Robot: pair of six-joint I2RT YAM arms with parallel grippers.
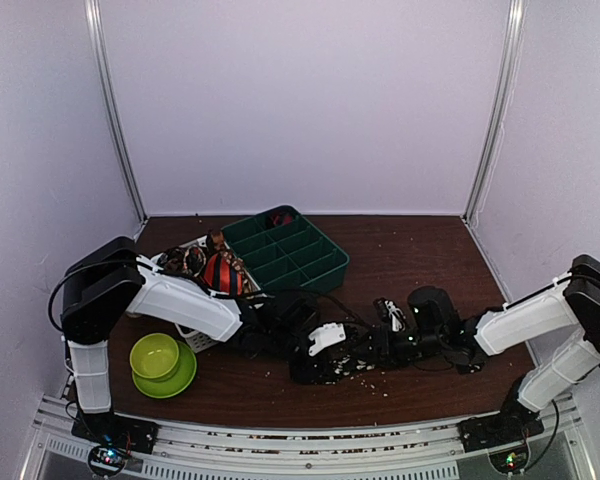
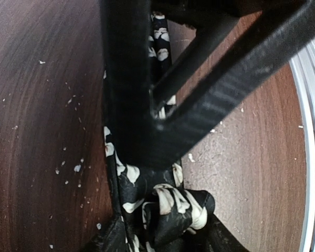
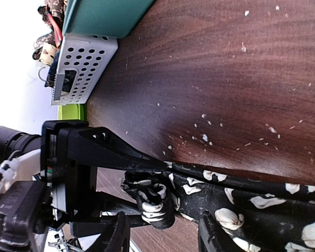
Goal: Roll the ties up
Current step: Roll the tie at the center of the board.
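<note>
The black tie with cream flower spots lies on the brown table near the front, between the two grippers. My left gripper is half open around it. In the left wrist view its fingertips stand apart over the fabric, and the tie's rolled end bunches just beyond them. My right gripper is open. In the right wrist view its fingers straddle the rolled end, and the flat length of the tie runs off to the right. A red-and-black striped tie and a brown-gold tie sit in the white basket.
A green divided tray stands at the back centre, next to the white perforated basket. A lime bowl on a lime plate sits at the front left. Pale crumbs dot the table. The metal rail marks the near edge.
</note>
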